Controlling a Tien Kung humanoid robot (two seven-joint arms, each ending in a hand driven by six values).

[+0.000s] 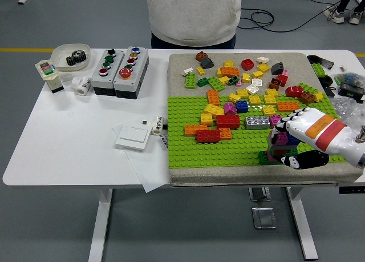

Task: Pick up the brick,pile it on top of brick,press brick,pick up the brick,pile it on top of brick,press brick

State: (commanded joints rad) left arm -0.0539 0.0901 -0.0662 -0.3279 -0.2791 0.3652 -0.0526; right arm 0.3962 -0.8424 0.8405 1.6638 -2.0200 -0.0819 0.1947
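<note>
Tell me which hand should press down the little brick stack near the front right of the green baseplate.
Right. The right hand already sits over the brick stack on the green baseplate; no left hand is visible.

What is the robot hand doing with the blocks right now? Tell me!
Right hand closed on small stack of magenta and blue toy bricks at green studded baseplate near edge. Left hand out of view. Nothing blocking.

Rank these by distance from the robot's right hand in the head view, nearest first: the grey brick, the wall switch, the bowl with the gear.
From the right hand, at the baseplate's right edge:
1. Grey brick, just left of the hand on the green baseplate.
2. White wall switch, mid-table, left of the baseplate.
3. White bowl holding the black gear, at the far left corner.
</note>
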